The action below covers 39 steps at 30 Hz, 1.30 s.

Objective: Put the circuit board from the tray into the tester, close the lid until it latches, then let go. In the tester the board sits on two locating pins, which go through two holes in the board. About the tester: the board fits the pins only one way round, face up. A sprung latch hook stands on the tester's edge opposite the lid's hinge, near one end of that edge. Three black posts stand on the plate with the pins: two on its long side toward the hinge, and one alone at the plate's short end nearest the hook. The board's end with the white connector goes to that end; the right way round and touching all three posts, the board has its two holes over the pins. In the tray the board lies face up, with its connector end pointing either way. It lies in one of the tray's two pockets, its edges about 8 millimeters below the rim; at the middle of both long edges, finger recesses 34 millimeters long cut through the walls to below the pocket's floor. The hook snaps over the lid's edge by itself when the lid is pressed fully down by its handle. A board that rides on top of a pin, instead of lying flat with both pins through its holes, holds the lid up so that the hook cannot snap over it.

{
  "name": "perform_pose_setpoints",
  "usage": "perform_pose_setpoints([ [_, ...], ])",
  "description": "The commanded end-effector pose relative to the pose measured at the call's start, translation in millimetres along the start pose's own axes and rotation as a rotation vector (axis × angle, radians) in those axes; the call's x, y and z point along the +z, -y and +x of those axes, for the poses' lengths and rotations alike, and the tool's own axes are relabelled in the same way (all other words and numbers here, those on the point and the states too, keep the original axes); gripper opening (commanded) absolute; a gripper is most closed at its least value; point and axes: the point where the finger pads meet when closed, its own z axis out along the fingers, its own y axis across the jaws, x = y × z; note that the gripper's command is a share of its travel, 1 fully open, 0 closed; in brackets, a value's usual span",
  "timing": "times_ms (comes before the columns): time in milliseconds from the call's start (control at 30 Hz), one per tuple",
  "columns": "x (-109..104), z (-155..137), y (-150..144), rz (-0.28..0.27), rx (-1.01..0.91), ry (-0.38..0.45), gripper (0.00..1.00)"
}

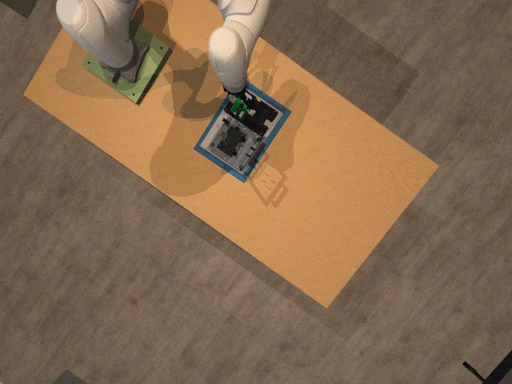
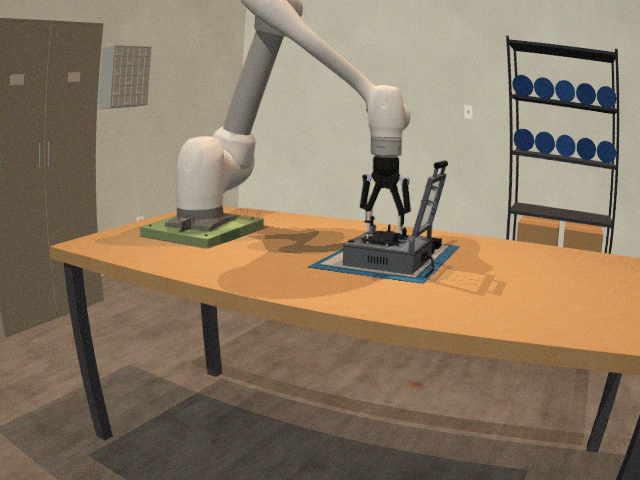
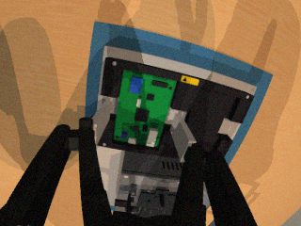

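The green circuit board [image 1: 238, 108] [image 3: 141, 105] lies face up in a pocket of the black tray [image 1: 258, 119] [image 3: 182, 96]. Its white connector [image 3: 151, 137] is at the end toward the tester [image 2: 379, 259] [image 1: 220, 154]. My gripper [image 2: 385, 228] [image 3: 142, 116] is open and points down over the board, its grey fingertips beside the two long edges with nothing held. How deep the tips stand is hard to tell. The tester's lid [image 2: 427, 205] stands open, its handle [image 2: 440, 164] on top. No board shows on the dark plate [image 1: 232, 141]. The pins are too small to make out.
The tray and tester stand side by side on a blue-bordered mat [image 1: 284, 115] [image 2: 444, 258] [image 3: 155, 43]. The raised lid stands up beside my gripper. The tray's other pocket [image 3: 207, 110] holds no board. The arm's green base plate [image 1: 150, 68] [image 2: 206, 240] is at the table's far end.
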Motion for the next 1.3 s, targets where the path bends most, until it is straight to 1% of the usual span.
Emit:
perform_pose_setpoints([
  [0, 0, 0, 0, 0.0, 0.0, 0.0, 0.58],
  [567, 2, 0, 0, 0.0, 0.0, 0.0, 0.58],
  [1267, 12, 0, 0, 0.0, 0.0, 0.0, 0.58],
])
